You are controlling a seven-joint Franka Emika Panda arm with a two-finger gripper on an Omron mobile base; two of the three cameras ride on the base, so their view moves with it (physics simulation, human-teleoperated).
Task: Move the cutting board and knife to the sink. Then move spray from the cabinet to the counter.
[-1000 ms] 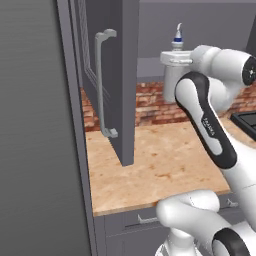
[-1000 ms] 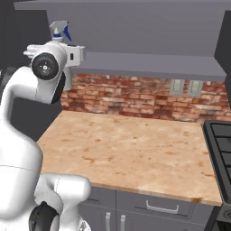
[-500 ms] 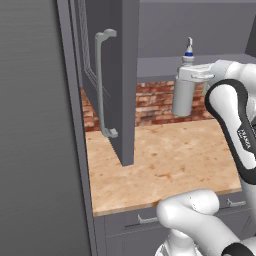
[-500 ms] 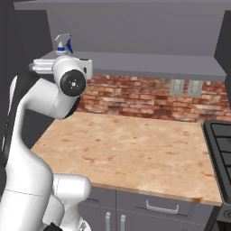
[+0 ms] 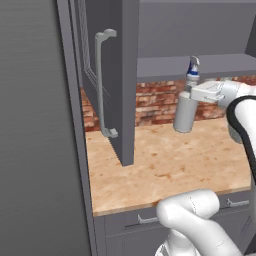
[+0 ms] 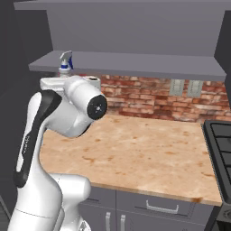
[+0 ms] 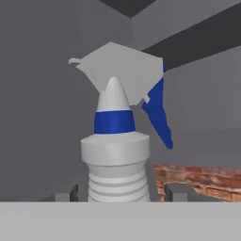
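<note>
My gripper [image 5: 197,93] is shut on the neck of the spray [image 5: 184,113], a pale grey bottle with a white head and blue trigger. The bottle hangs upright in front of the grey cabinet shelf [image 5: 210,65] and the brick wall. Its base is still well above the beige counter [image 5: 165,165]. From the right base, the spray head [image 6: 66,61] pokes up behind my arm. In the hand view the spray [image 7: 115,172] sits between the two fingertips [image 7: 176,192]. The cabinet door [image 5: 122,75] stands open to the bottle's left.
The open door's long bar handle [image 5: 100,85] juts over the counter's left part. A black stove [image 6: 221,140] borders the counter [image 6: 149,149] on the right. Wall outlets [image 6: 182,88] sit in the brick backsplash. Grey drawer fronts [image 6: 158,207] run below the counter edge.
The gripper has carried the spray downward from shelf height but still holds it well above the counter. It drifted slightly right in the left base view. The door has not moved.
</note>
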